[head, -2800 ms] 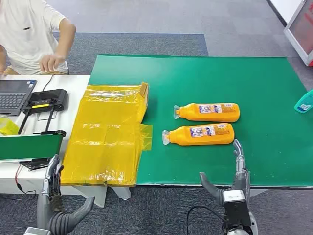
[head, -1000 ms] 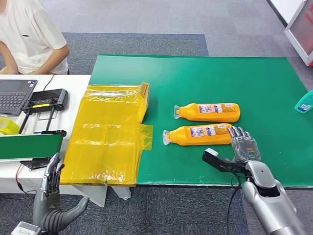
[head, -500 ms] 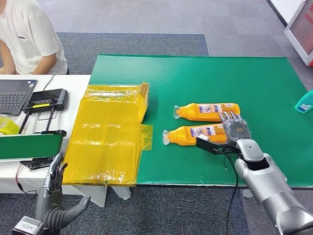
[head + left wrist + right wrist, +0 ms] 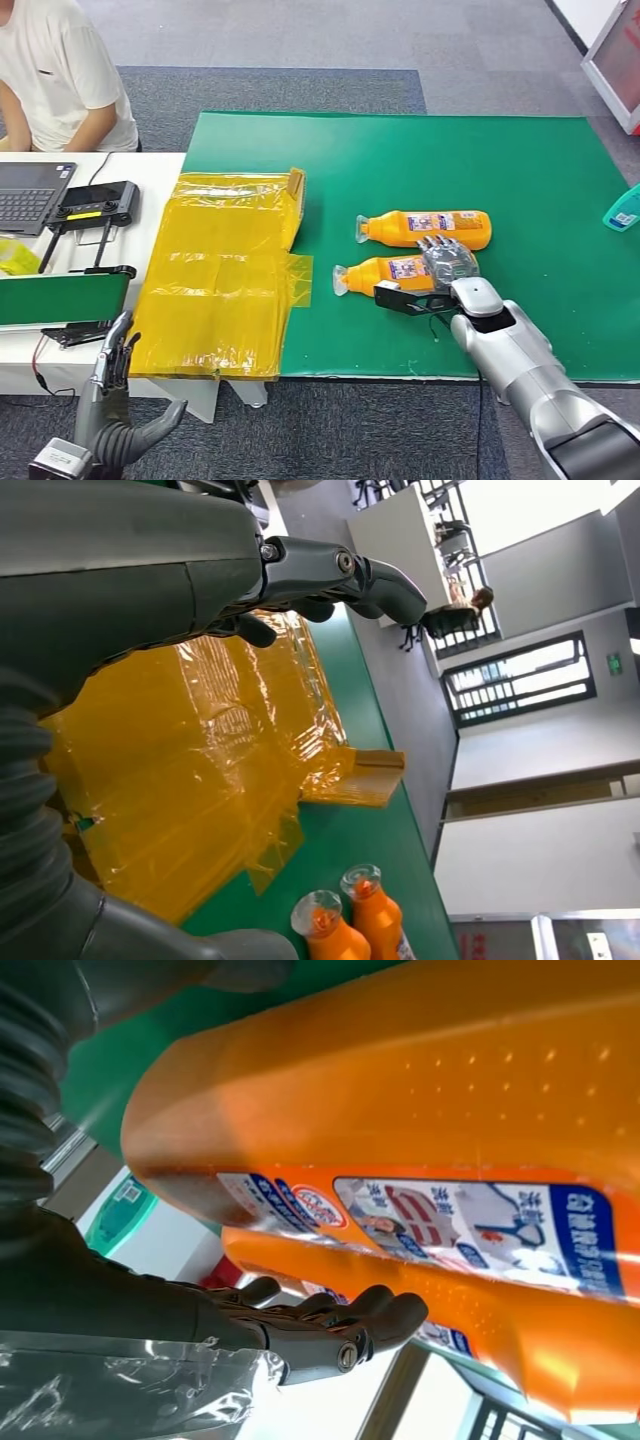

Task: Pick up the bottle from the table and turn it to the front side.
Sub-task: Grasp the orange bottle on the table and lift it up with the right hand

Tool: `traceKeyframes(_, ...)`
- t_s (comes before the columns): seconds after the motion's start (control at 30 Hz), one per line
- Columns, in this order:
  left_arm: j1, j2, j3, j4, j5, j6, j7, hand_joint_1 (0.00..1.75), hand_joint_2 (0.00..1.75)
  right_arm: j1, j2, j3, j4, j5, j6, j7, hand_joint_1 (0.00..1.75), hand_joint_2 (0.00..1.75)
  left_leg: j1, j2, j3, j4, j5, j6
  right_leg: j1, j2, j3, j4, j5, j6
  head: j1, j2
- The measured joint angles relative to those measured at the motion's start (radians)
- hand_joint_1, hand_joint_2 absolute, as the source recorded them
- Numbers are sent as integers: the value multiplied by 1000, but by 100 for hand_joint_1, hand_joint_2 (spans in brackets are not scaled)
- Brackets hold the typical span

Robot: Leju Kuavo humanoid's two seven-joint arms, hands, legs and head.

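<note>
Two orange bottles lie on their sides on the green mat [image 4: 377,150], caps to the left. My right hand [image 4: 447,266] reaches over the rear half of the near bottle [image 4: 381,273]. Its fingers are draped across the bottle's top, in the gap to the far bottle [image 4: 423,229], and the thumb stretches along the near side without closing. Up close in the right wrist view, the near bottle [image 4: 423,1090] fills the frame with the spread fingers [image 4: 340,1325] beside it. My left hand [image 4: 113,385] hangs open below the table's front edge.
A crumpled yellow plastic sheet [image 4: 219,270] covers the mat's left end. A white side table holds a laptop [image 4: 30,195], a black device and a small green belt [image 4: 60,298]. A person [image 4: 60,70] sits behind it. A teal item [image 4: 623,210] lies at the right edge.
My right arm rose from below the table edge and swept left along the near bottle, so the hand now lies over it. The person drew an arm back. The left hand barely moved.
</note>
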Motion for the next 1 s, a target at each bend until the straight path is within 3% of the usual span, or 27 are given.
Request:
traceKeyframes(0.77, 10, 17, 0, 4, 2, -2, -4, 0, 175, -31, 2, 21, 10, -143, -1, -66, 0, 175, 0, 0, 0, 0, 0, 0, 0, 0, 0, 0, 0, 0, 0, 0)
traceKeyframes(1.0, 25, 30, -21, -5, -5, 20, -8, 0, 175, -49, 1, 29, 19, -176, 59, -41, 0, 175, 0, 0, 0, 0, 0, 0, 0, 0, 0, 0, 0, 0, 0, 0)
